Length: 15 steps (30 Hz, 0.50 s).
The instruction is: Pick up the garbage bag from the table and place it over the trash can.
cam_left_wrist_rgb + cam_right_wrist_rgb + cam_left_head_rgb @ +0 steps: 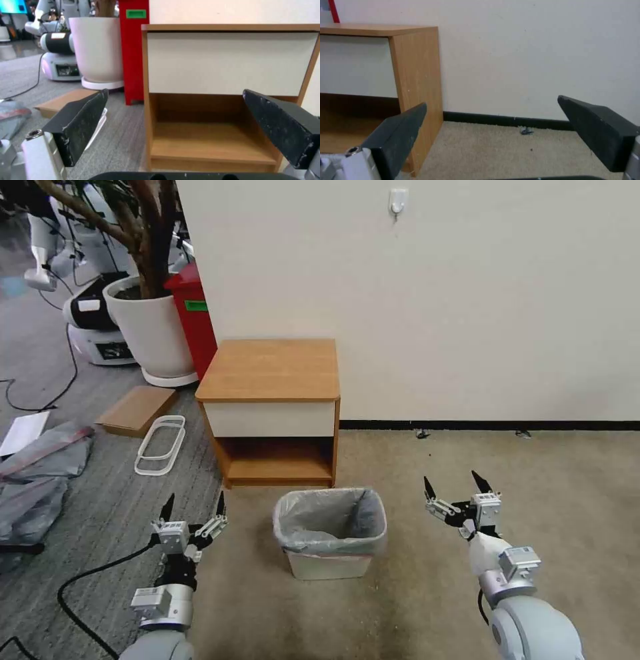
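Grey plastic, the garbage bag (pixel 331 517): it lined the trash can, its crinkled film folded over the rim all round, with a pinkish-red edge showing low on the front wall.
Trash can (pixel 329 565): cream-beige, it stood upright on the beige carpet (pixel 533 460), my landmark for everything else.
Table (pixel 272 369): the orange-brown nightstand stood just behind the trash can against the white wall (pixel 467 300); its top was bare wood, with a white drawer front and an open lower shelf.
My left gripper (pixel 193 505): it hovered to the left of the trash can, apart from it, fingers spread wide and grasping nothing; from my left wrist the dark fingers (pixel 80 125) framed the table's shelf.
My right gripper (pixel 453 487): it hovered to the right of the trash can, likewise apart, fingers splayed and unladen; from my right wrist the fingers (pixel 398 131) framed the table's side and the black skirting.
Farther left of the trash can: flat grey bags (pixel 40 467) on the grey floor, a cardboard sheet (pixel 137 410), white frames (pixel 161 443).
Behind those: a white plant pot (pixel 152 330) and a red bin (pixel 195 317).
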Available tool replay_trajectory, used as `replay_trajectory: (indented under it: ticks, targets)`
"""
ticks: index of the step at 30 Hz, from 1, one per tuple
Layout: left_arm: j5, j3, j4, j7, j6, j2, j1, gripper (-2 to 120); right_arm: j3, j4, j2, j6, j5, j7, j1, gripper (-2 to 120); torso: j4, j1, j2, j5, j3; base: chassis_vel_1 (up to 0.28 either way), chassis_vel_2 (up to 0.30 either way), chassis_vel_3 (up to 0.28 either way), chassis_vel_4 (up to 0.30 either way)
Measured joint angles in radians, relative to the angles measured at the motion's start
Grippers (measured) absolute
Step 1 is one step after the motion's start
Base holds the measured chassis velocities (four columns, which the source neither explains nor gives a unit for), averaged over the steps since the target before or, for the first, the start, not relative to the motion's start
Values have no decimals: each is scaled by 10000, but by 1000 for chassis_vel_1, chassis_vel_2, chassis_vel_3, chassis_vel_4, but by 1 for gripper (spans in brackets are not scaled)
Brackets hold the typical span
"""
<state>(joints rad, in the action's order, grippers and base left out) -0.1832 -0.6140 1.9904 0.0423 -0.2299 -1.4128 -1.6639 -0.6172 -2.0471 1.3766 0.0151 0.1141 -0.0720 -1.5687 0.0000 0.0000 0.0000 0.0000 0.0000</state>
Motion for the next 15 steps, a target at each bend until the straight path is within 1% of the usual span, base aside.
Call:
replay_trajectory:
  ticks: [15]
  targets:
    - [-15, 1, 12, 11, 16, 8, 3, 100, 8, -12, -8, 0, 9, 14, 2, 100, 0, 0, 0, 0, 0, 0, 0, 0, 0]
